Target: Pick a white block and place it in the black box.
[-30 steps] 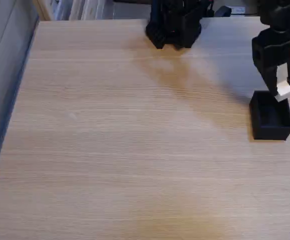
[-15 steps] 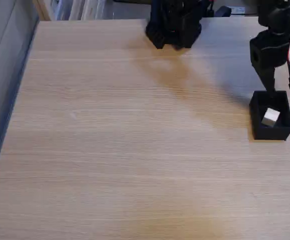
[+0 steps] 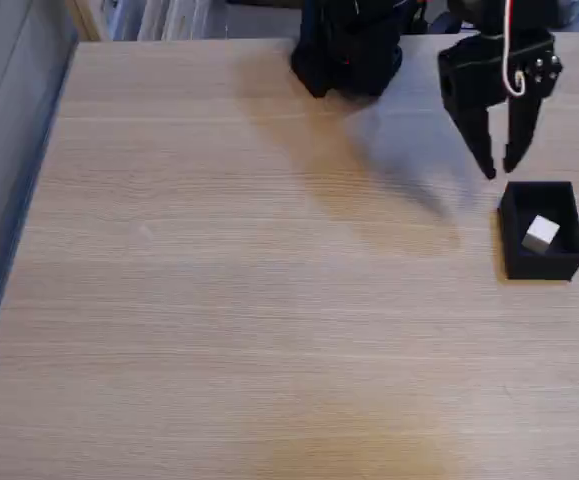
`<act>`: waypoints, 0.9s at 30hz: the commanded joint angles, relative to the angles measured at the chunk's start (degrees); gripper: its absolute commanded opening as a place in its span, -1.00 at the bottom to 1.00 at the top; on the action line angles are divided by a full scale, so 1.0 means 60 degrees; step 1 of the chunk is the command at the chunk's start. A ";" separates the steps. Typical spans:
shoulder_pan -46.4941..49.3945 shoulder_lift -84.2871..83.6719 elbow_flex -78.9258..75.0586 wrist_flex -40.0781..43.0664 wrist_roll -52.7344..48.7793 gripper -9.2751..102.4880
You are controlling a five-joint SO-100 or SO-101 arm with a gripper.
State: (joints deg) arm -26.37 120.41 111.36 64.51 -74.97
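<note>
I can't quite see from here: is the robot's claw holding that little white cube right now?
No. The white cube lies inside the black box, while the claw hangs above the table beside it with nothing between its fingers.

Looks like an office or study desk: light wood-grain tabletop (image 3: 219,280), grey wall panel (image 3: 4,90) at left, shelved binders or books (image 3: 159,15) upper left.
</note>
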 commanded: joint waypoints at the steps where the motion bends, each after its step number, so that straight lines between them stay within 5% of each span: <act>1: 0.0615 0.1582 0.1260 -0.0132 -0.0586 -0.83; 16: 0.3574 0.8657 0.8701 0.1201 -0.2461 -0.83; 27: 0.4526 1.1646 1.1089 0.1978 -0.3413 -0.83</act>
State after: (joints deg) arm 0.18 188.17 177.01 75.23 -95.80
